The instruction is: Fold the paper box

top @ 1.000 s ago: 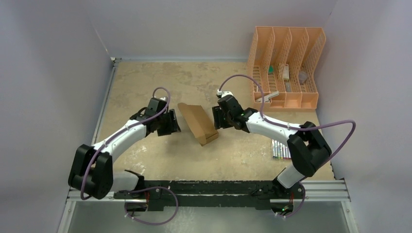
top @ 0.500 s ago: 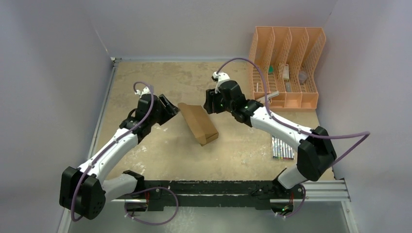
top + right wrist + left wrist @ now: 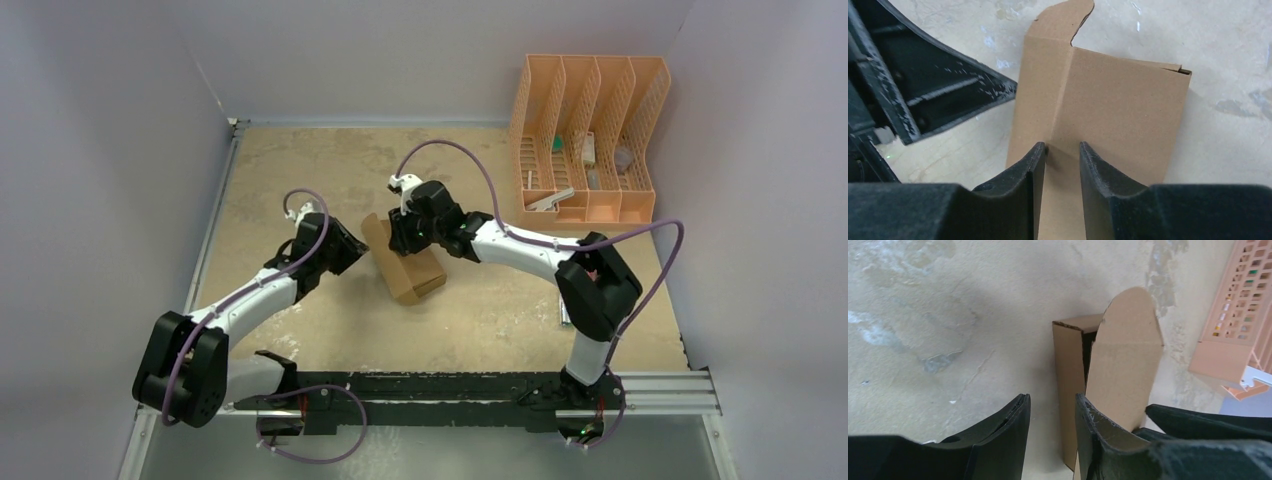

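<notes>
Right wrist view: your right gripper (image 3: 1062,150), barely parted, holds nothing over the paper box (image 3: 1118,110) mid-table. Your left gripper (image 3: 1052,407), likewise narrow and empty, sits beside the open end flap (image 3: 1125,340); tucking it in looks next.

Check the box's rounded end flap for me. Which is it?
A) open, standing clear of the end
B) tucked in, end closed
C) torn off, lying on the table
A: the left wrist view shows the flap standing clear of the box, with the dark open end showing beside it.
</notes>
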{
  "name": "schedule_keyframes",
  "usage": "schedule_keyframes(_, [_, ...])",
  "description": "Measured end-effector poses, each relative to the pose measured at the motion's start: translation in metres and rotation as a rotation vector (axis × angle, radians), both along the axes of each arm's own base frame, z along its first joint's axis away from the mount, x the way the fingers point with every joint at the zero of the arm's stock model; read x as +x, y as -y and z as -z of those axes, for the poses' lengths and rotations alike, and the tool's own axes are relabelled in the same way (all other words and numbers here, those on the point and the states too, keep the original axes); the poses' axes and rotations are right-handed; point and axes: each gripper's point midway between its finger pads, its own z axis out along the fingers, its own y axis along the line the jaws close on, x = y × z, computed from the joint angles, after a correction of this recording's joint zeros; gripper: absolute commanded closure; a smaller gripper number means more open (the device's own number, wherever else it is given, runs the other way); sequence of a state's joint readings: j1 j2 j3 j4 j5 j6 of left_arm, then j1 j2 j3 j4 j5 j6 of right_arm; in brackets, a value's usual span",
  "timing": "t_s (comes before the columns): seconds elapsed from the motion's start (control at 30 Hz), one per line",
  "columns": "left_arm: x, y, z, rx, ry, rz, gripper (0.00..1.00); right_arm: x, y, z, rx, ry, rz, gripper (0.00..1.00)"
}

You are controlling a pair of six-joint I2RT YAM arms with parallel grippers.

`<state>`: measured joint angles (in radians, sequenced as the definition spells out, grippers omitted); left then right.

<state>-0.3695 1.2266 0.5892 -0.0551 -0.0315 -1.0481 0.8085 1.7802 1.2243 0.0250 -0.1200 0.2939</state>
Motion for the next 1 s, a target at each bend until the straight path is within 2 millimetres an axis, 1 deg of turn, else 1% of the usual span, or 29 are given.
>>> schedule_keyframes(0.07, [-0.004,-0.004,0.007,0.011,-0.015,-0.008,0.61,0.0,-0.008,0.0,-0.001,0.012,-0.018,0.68])
schedule_keyframes(0.17, [-0.007,-0.009,0.011,0.03,-0.022,-0.02,0.59,0.003,-0.015,0.002,-0.01,0.024,-0.034,0.68])
schedule_keyframes(0.33, [-0.013,-0.02,0.006,0.074,-0.009,-0.038,0.52,0.005,-0.024,0.006,-0.028,0.044,-0.051,0.67])
schedule_keyframes(0.43, [-0.018,-0.027,0.007,0.11,-0.02,-0.042,0.47,0.006,-0.027,0.005,-0.041,0.054,-0.06,0.62])
schedule_keyframes(0.53, [-0.019,-0.033,0.005,0.149,-0.026,-0.049,0.46,0.003,-0.025,0.002,-0.048,0.053,-0.068,0.54])
schedule_keyframes(0.63, [-0.014,-0.04,-0.006,0.19,-0.01,-0.059,0.47,-0.001,-0.015,-0.005,-0.065,0.043,-0.055,0.48])
schedule_keyframes(0.7, [-0.007,-0.049,-0.014,0.205,0.003,-0.076,0.48,-0.004,-0.005,-0.014,-0.078,0.048,-0.034,0.47])
schedule_keyframes(0.87, [0.015,-0.09,-0.031,0.23,0.016,-0.169,0.47,-0.004,0.028,-0.048,-0.079,0.076,0.069,0.47])
schedule_keyframes(0.93, [0.027,-0.092,-0.044,0.238,0.037,-0.158,0.45,-0.004,0.039,-0.055,-0.076,0.075,0.099,0.46])
schedule_keyframes(1.0, [0.041,-0.084,-0.055,0.235,0.061,-0.107,0.45,-0.007,0.048,-0.053,-0.078,0.058,0.117,0.46])
